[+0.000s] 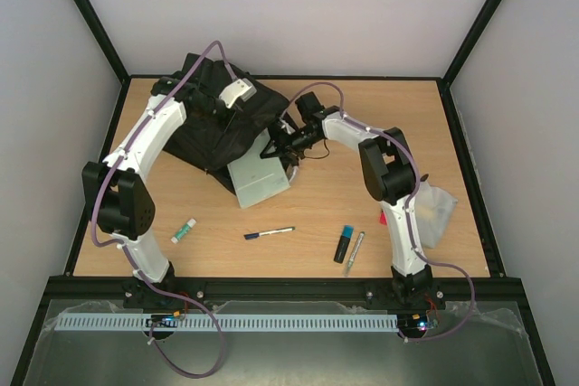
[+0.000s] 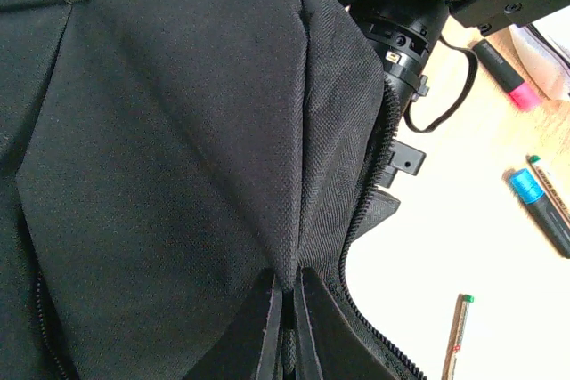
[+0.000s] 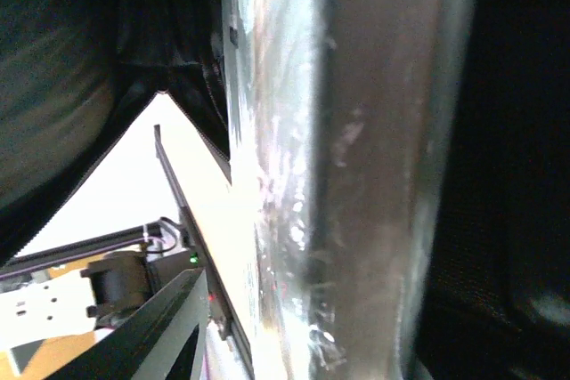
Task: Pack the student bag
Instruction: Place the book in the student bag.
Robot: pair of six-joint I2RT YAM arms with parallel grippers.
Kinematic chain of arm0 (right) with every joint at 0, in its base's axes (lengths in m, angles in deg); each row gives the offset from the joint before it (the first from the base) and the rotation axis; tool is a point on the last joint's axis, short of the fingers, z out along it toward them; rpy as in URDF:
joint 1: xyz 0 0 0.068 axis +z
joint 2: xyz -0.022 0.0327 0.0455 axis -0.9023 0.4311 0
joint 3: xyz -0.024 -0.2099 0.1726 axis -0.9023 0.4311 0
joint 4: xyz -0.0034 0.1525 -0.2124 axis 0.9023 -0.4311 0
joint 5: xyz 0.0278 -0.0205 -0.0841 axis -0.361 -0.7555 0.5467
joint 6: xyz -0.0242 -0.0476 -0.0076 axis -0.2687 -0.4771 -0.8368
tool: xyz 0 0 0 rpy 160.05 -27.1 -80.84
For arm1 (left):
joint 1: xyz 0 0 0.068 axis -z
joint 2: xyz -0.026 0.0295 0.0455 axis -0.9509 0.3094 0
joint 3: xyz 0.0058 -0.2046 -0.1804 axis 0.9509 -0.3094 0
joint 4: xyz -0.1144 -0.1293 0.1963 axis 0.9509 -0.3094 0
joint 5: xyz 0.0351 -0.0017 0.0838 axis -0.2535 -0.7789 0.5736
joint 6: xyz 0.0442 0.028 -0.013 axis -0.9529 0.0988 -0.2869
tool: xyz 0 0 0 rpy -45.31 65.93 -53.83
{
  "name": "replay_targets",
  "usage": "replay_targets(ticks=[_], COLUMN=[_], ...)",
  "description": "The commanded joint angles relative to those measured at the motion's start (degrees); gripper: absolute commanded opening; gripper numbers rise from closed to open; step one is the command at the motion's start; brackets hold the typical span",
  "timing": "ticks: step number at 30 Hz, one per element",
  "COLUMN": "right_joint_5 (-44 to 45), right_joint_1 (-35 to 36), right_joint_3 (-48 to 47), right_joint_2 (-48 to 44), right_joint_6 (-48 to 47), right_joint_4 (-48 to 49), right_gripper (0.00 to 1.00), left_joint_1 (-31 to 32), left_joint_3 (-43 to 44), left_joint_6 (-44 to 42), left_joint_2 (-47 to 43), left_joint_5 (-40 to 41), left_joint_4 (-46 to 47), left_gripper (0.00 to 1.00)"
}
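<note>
The student bag (image 1: 204,133), a large black backpack, lies at the back left of the table. My left gripper (image 1: 232,102) is shut on a fold of its black fabric (image 2: 287,246) beside the zip, lifting the mouth. A pale flat notebook-like thing (image 1: 261,180) sticks out of the bag's mouth toward the front. My right gripper (image 1: 274,145) is at that mouth, right at the notebook's upper edge. In the right wrist view, a blurred shiny surface (image 3: 294,175) fills the middle with dark bag around it. How the jaws stand does not show.
On the table in front lie a glue stick (image 1: 184,230), a pen (image 1: 269,233), a blue highlighter (image 1: 345,243) and a silver pencil (image 1: 354,252). A clear plastic pouch (image 1: 436,210) sits at the right by the right arm. A pink highlighter (image 2: 503,71) lies near it.
</note>
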Motion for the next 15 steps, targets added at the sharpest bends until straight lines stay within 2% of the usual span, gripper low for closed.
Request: replay_targets(ticks=[1,8,15], right_joint_5=[4.47,15.95,19.73], right_joint_1=[0.58,0.58,0.40], right_joint_3=[-2.60,2.51,9.44], right_joint_2=[-1.63,-9.13,-16.14], right_joint_6=[-7.55,-16.05,-22.26], right_joint_4=[-6.25,-10.17,-11.01], right_gripper=[0.50,0.67,0.73], left_joint_1=[0.15,-0.13,-0.04], left_joint_3=[1.25,0.96,-0.08], left_joint_6=[-1.20,-2.36,-2.89], left_joint_2=[-2.29,-2.01,-1.85], left_joint_5=[-5.63,-6.44,-8.01], left_joint_4=[0.90,0.42,0.49], left_gripper=[0.02,0.02,0.02])
